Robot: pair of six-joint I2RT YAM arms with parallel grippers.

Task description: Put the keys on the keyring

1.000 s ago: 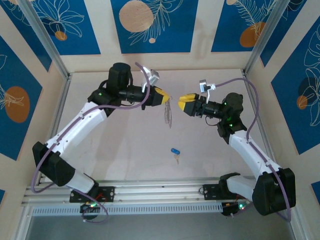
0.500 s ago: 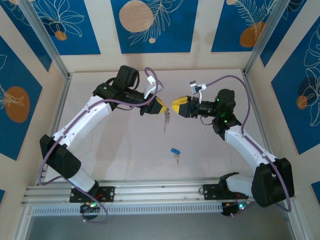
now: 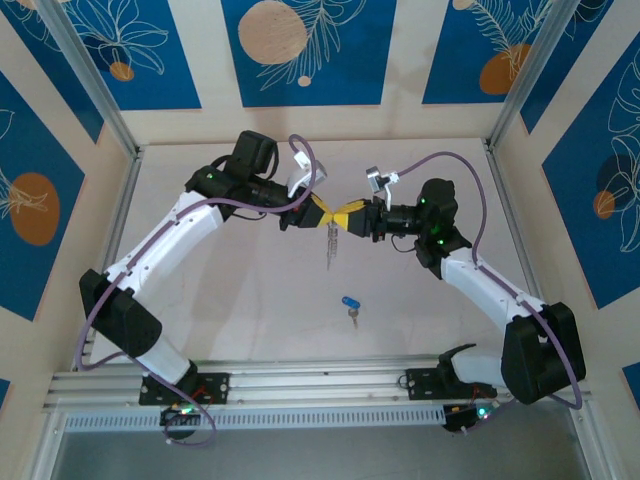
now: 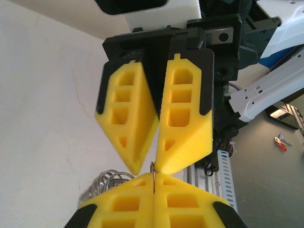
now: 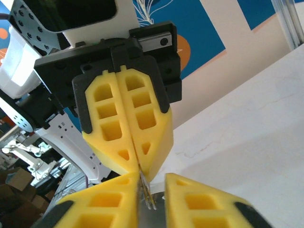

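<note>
The grey keyring (image 3: 333, 240) hangs above the table's middle, and my left gripper (image 3: 321, 209) is shut on its top edge. In the left wrist view, the ring's silver coils (image 4: 108, 181) show beside my left gripper (image 4: 154, 175). My right gripper (image 3: 349, 214) meets the left one tip to tip. Its jaws stand narrowly apart around the same ring edge (image 5: 146, 194). In the right wrist view, that edge lies against the left finger of my right gripper (image 5: 152, 176). The blue-headed key (image 3: 349, 303) lies on the table below, touched by neither gripper.
The pale tabletop (image 3: 240, 290) is walled by blue patterned panels, with metal posts at the back corners. An aluminium rail (image 3: 320, 378) runs along the near edge between the arm bases.
My right gripper has moved left to meet the left one, and its jaws have narrowed around the ring. The left arm swung the ring slightly forward a second ago, then held still.
</note>
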